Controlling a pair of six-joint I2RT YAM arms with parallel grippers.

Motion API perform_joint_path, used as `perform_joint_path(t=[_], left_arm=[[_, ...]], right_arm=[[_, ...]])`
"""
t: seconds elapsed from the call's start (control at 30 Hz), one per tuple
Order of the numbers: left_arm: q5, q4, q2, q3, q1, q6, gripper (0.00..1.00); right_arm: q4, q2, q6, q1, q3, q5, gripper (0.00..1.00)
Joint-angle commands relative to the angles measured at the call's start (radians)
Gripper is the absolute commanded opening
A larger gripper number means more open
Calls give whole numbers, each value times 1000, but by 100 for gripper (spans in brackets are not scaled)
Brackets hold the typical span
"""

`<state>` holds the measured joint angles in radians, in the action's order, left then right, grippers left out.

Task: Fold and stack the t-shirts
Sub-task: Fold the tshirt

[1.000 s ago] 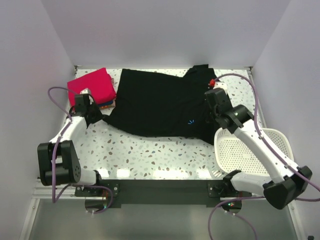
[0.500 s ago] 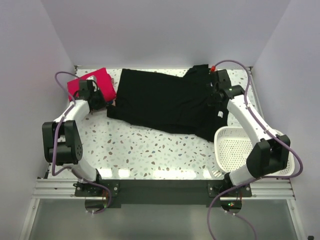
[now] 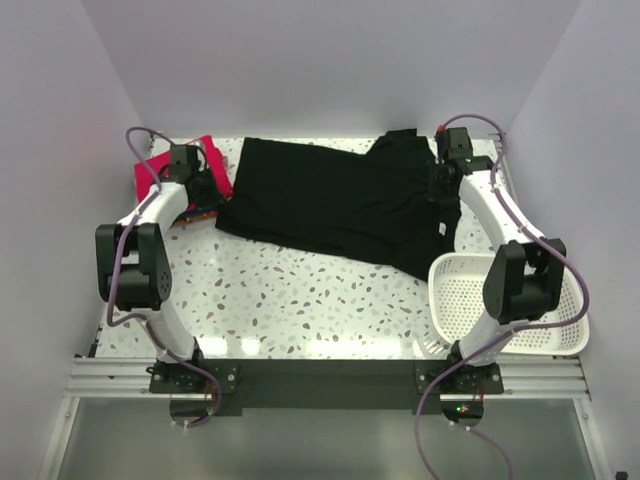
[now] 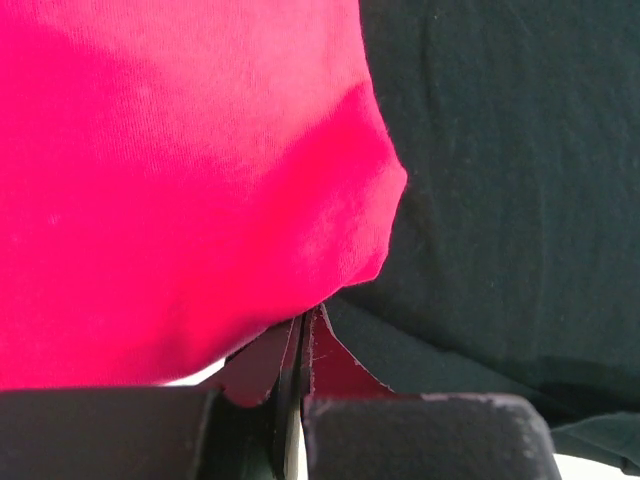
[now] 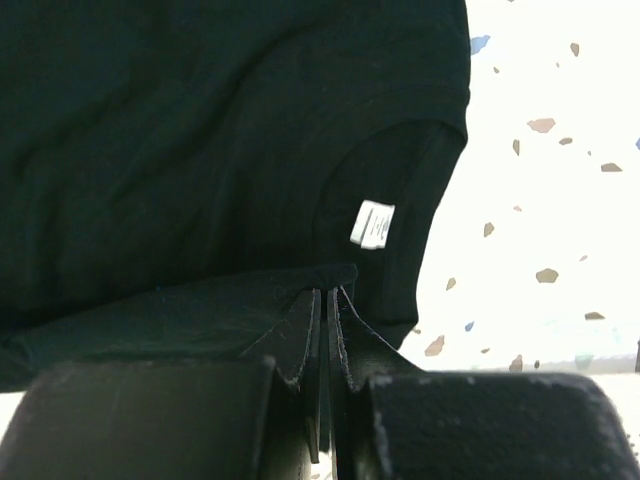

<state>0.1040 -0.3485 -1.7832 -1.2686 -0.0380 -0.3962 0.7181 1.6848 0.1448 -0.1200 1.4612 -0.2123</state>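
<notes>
Both claws closed at the black t-shirt point(image 3: 330, 205), spread across the far half of the bench point(image 3: 300, 290).

At upper left of the top view the left arm point(image 3: 150, 215) covers much of the folded pinkish-red t-shirt point(image 3: 148, 180); its wrist view alone shows that shirt's rounded corner against the black cloth, and the left claw point(image 4: 303, 325) with tips pressed together, seemingly nipping the black shirt's edge. At upper right, the right claw point(image 5: 325, 300) is clamped on a fold of black cloth beside the neckline, where the wrist view shows a small white label point(image 5: 373, 224). Lower right, the white mesh basket point(image 3: 470, 300) sits just beside the shirt's corner, the right arm point(image 3: 500, 215) crossing over its rim.
</notes>
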Motion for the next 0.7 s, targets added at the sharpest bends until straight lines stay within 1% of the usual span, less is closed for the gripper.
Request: perform_joint_path(t=[0.0,0.17,0.3,0.33,0.37,0.43,0.47,0.5,0.53,0.57,0.6,0.63,0.67], left_arm=[[-27,-17,-27,-75,3,33,0],[-26,-49,-88,-156,12,48,0],[-24,-69,-127,-227,20,54,0],[-21,-76,-133,-259,21,62,3],[-10,-83,-145,-273,23,65,16],[2,-78,-151,-299,30,72,36],[17,-72,-145,-301,30,74,56],[26,-52,-139,-301,29,80,64],[33,-40,-119,-292,53,88,69],[40,-27,-107,-285,59,94,81],[39,-17,-91,-276,75,100,84],[42,8,-55,-246,85,106,87],[40,25,-33,-224,95,106,91]], right_arm=[[-26,41,-27,19,80,17,0],[-19,105,-34,37,132,5,0],[10,173,-37,49,229,-4,0],[17,185,-37,49,246,-2,0],[23,205,-36,51,260,-2,0],[30,223,-34,54,301,5,0],[33,234,-30,52,312,7,0],[37,237,-25,52,332,8,0],[50,240,-24,52,343,11,0],[60,242,-14,52,355,16,9],[67,236,-13,54,372,28,46],[73,227,-7,52,370,49,57],[70,211,2,52,357,59,63]])
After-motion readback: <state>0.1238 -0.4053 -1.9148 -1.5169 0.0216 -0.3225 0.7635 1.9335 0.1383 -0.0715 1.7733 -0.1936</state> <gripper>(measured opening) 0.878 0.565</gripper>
